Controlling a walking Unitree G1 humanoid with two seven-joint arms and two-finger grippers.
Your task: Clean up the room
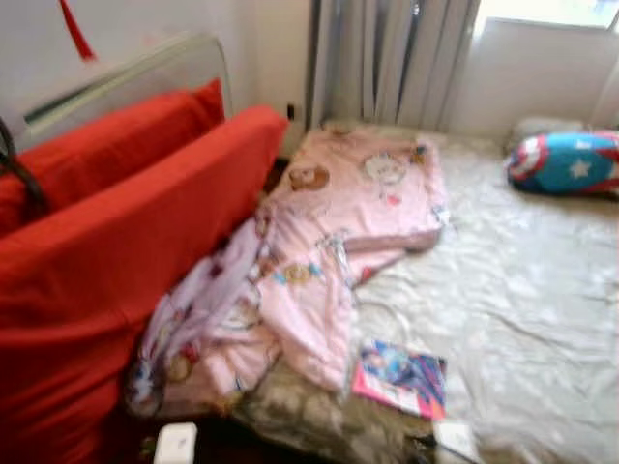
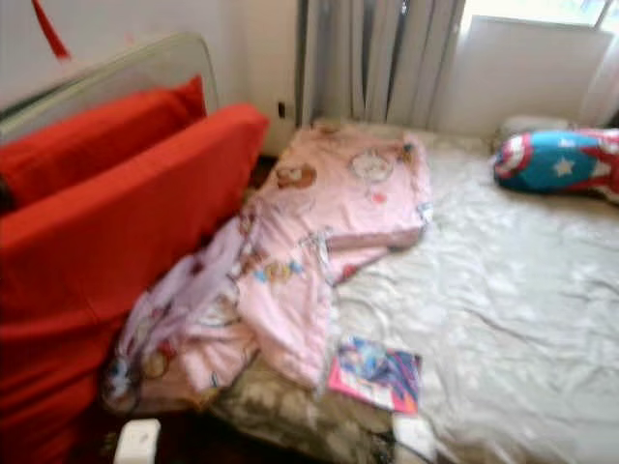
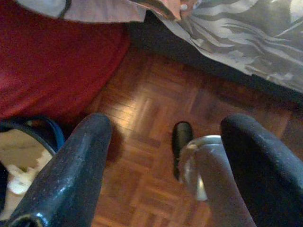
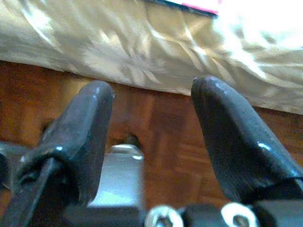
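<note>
A rumpled pink blanket [image 1: 319, 251] spills from the bed's centre toward lower left, beside a red cushion [image 1: 116, 261]; a magazine [image 1: 401, 377], probably, lies lower centre. Left gripper [image 3: 165, 156] and right gripper [image 4: 151, 127] hang over parquet, fingers apart, empty.

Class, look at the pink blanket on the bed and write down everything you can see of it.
The pink blanket is soft printed fabric with small cartoon figures and a lilac underside showing where it is turned over. It lies crumpled: one part is spread fairly flat toward the curtains, the rest bunches and trails down the near corner of the bed. Its left edge presses against the red cushion. A magazine lies beside its lower end; whether they touch cannot be told.
</note>
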